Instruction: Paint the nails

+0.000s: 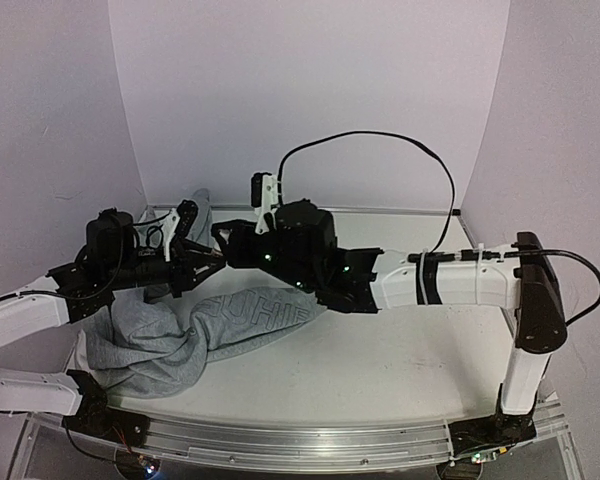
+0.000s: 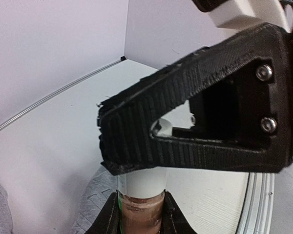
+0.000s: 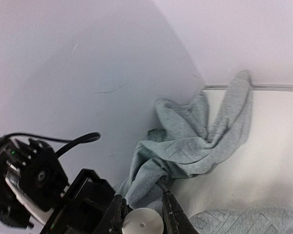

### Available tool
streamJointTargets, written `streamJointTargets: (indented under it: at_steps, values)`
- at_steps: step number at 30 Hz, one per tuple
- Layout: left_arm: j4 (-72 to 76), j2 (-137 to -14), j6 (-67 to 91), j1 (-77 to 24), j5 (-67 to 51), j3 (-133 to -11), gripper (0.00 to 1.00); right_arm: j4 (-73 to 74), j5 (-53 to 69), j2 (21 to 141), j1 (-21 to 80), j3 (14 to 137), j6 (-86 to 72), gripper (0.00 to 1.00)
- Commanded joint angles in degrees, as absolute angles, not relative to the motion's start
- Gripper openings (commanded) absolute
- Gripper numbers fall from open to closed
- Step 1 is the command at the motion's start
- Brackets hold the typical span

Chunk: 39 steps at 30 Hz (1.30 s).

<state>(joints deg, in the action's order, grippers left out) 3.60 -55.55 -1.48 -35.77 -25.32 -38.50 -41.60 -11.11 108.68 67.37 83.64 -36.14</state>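
My left gripper [image 2: 140, 208] is shut on a small glass bottle [image 2: 140, 217] of brownish-pink polish and holds it upright. The bottle's white cap [image 2: 145, 183] sticks up above my fingers. My right gripper [image 3: 142, 214] is shut on that cap [image 3: 142, 224], seen from its round top. One of its black ribbed fingers [image 2: 185, 146] crosses the left wrist view. In the top view the two grippers meet above the grey sweatshirt [image 1: 180, 335], left [image 1: 200, 262] and right [image 1: 223, 245]. The mannequin hand and its nails are out of view.
The sweatshirt lies bunched at the left, with a sleeve [image 3: 219, 131] reaching to the back wall corner. White walls close in at the back and on both sides. An aluminium rail [image 1: 280, 440] runs along the near edge. A black cable [image 1: 380, 135] loops above my right arm.
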Motion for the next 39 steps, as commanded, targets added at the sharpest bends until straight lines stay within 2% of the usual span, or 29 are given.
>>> streamJointTargets:
  at_steps: [1,6,7,9,13,16,17,20,25,28,30,34,39]
  values:
    - [14.24,-54.4,-2.02,-35.33,-14.52,-40.44,0.0,-32.7,-24.97,109.94,77.24,87.87,-44.81,0.0]
    - [14.16,-55.5,-1.68,-35.33,-16.46,-40.9,0.0,-34.46,-22.21,106.96,76.74,86.59,-38.88,0.02]
    - [14.15,-55.81,-1.59,-35.33,-16.97,-41.02,0.0,-34.3,-20.87,106.13,76.38,86.27,-37.61,0.1]
    - [14.15,-56.21,-1.51,-35.34,-18.14,-41.2,0.0,-34.28,-18.34,103.88,75.31,84.63,-35.39,0.36]
    - [14.15,-56.79,-1.49,-35.33,-22.28,-41.66,0.0,-33.78,-7.42,98.04,69.42,80.17,-31.88,0.73]
    - [14.15,-57.79,-0.92,-35.33,-26.51,-42.36,0.0,-33.83,6.49,94.42,64.74,77.52,-26.6,0.94]
    - [14.15,-58.31,-0.82,-35.33,-28.42,-42.69,0.0,-33.86,11.76,93.66,63.16,76.78,-24.93,0.97]
    - [14.15,-59.98,-0.53,-35.33,-36.69,-44.26,0.0,-33.86,24.61,92.5,59.11,75.01,-20.27,0.97]
    - [14.15,-64.12,2.99,-35.33,-50.8,-47.45,0.0,-34.49,35.67,92.55,55.57,74.6,-14.41,0.88]
    - [14.3,-67.06,4.53,-35.33,-57.69,-49.14,0.0,-36.3,41.95,94.46,54.59,75.85,-13.39,0.72]
    - [14.41,-68.3,5.43,-35.37,-60.55,-49.78,0.0,-37.95,45.81,96.16,54.25,77.11,-14.33,0.65]
    - [14.72,-68.99,5.96,-35.42,-62.54,-50.05,0.0,-42.83,49.64,97.66,54.17,77.57,-16.71,0.62]
    - [14.85,-69.34,6.25,-35.51,-63.51,-50.18,0.0,-43.95,50.75,99.44,54.08,79.24,-17.85,0.49]
